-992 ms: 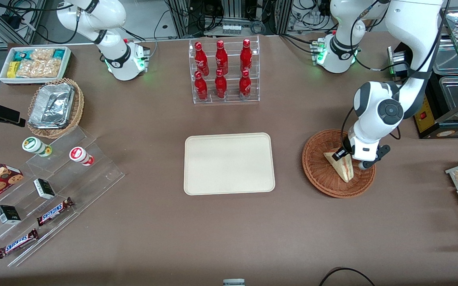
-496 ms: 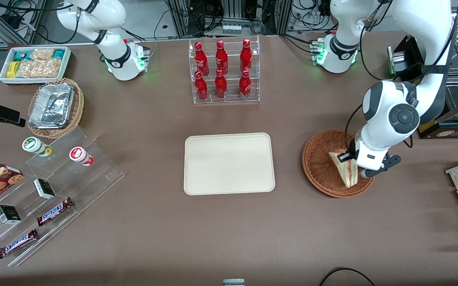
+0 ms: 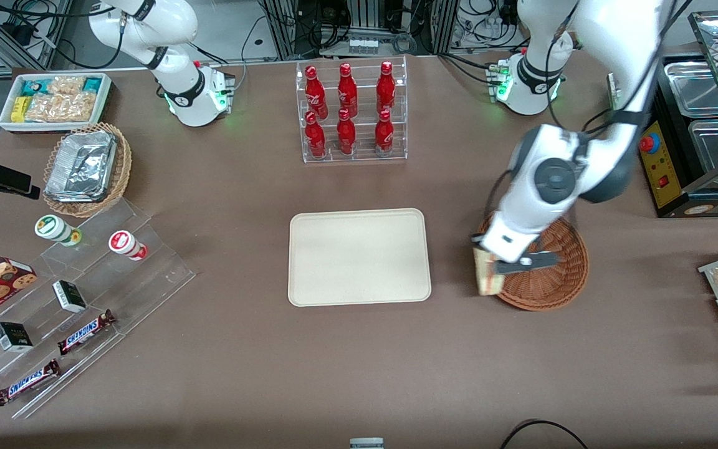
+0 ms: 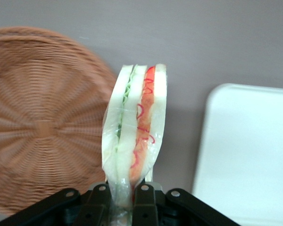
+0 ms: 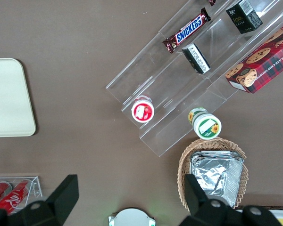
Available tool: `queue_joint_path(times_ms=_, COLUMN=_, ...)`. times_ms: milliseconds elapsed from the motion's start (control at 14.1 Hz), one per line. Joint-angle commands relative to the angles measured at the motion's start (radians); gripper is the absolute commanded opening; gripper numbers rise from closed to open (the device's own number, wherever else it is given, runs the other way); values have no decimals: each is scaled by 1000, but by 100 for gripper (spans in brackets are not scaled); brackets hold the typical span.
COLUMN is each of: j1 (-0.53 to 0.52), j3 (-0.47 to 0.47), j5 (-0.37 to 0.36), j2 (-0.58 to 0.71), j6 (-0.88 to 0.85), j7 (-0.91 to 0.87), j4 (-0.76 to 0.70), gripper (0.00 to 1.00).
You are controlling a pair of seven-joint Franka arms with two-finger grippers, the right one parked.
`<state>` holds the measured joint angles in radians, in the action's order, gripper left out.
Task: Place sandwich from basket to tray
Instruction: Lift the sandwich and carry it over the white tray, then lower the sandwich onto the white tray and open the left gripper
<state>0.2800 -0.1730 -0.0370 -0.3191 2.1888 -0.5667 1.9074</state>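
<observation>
My gripper [image 4: 123, 197] clamped on sandwich [image 4: 134, 136], wrapped, pale bread, green and red layers showing, above basket [image 3: 552, 274] rim, tray-side [image 3: 359, 257].

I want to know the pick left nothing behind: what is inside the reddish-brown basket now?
The basket shows only bare weave in the wrist view; the arm covers part of it from the front. The gripper holds the sandwich above the table beside it.
</observation>
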Motion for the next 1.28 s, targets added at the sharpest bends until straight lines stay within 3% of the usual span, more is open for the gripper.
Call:
queue_joint_path(times_ms=0, j1=115, j3=10, j5=0, j2=-144, j6=-81, j7=-91, j4=-193, gripper=0)
queue_joint_path(times_ms=567, j1=330, j3=13, j5=-12, j2=-405, j6=-96, j7=-387, j4=-496, gripper=0)
queue_joint_path(times_ms=850, j1=378, j3=16, j5=-12, j2=-478, j6=-153, j7=-472, j4=-616, gripper=0)
queue_joint_path(times_ms=1205, j1=403, j3=18, j5=-41, j2=-523, j6=-139, j7=-530, j4=-640, gripper=0)
